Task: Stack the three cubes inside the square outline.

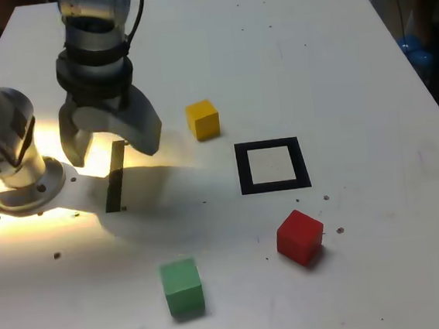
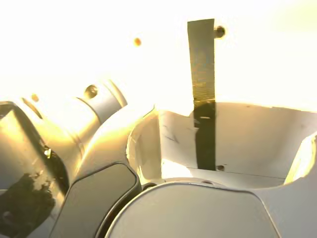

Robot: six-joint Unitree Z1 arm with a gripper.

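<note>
Currently: three cubes, all apart on the table | yellow cube, red cube, green cube, plain matte | square outline empty between yellow and red | gripper wide open, holding nothing, above black strip | wrist view shows only strip, glare.

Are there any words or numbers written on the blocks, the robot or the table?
None: no words, numbers or labels can be read in either view.
The red cube, yellow cube and green cube are plain.
The square outline, the gripper and the table carry no writing.
</note>
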